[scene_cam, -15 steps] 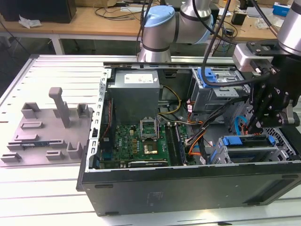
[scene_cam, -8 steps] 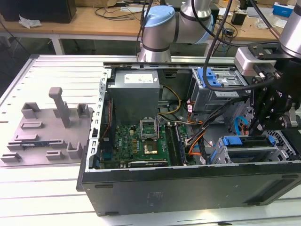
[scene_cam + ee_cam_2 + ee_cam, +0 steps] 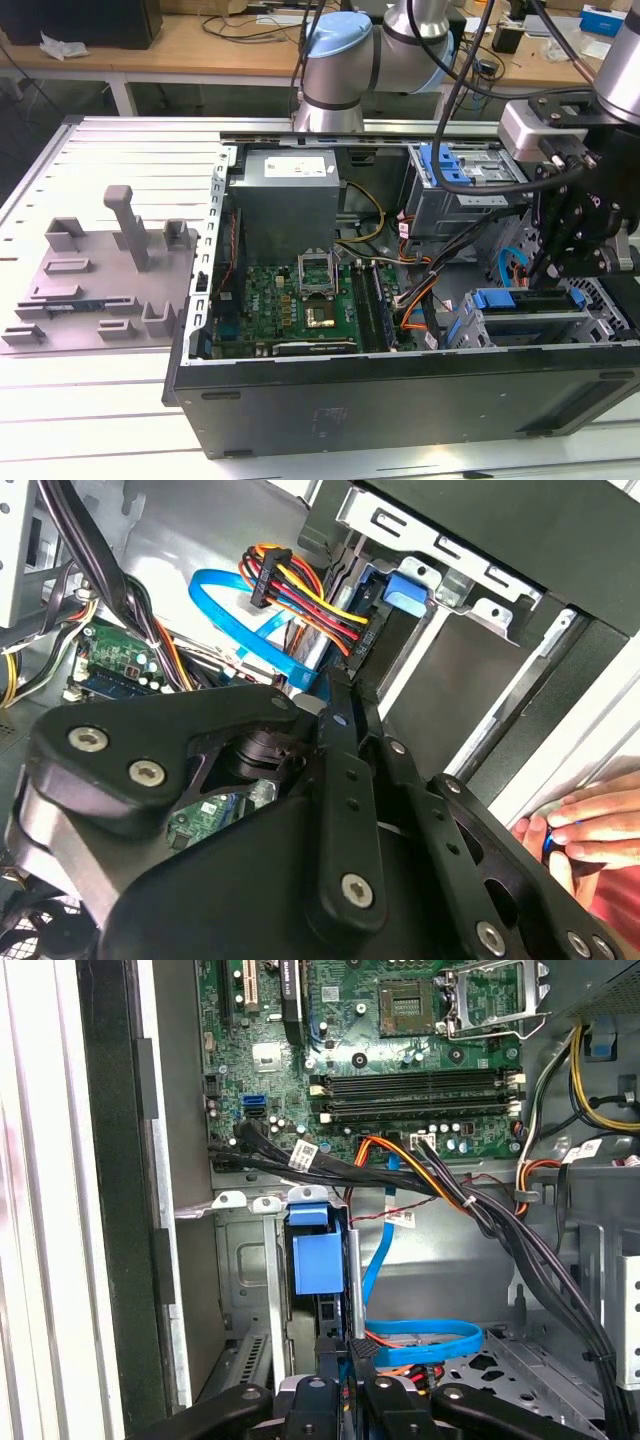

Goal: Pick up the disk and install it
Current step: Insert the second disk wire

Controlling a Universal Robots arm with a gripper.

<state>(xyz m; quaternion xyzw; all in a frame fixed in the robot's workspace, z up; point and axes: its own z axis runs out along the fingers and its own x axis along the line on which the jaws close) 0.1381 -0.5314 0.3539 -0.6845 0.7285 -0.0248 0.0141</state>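
We see the arm (image 3: 400, 40) as silver-grey tube sections with a pale blue cap (image 3: 338, 40) on the joint, black cables running along it. At the wrist sits a light grey block (image 3: 530, 125) above black hardware. The gripper (image 3: 345, 705) is matte black: broad rounded linkage plates, a long narrow bar, silver screw heads (image 3: 147, 772) along the links. In the first wrist view its black links (image 3: 345, 1400) show the same finish.
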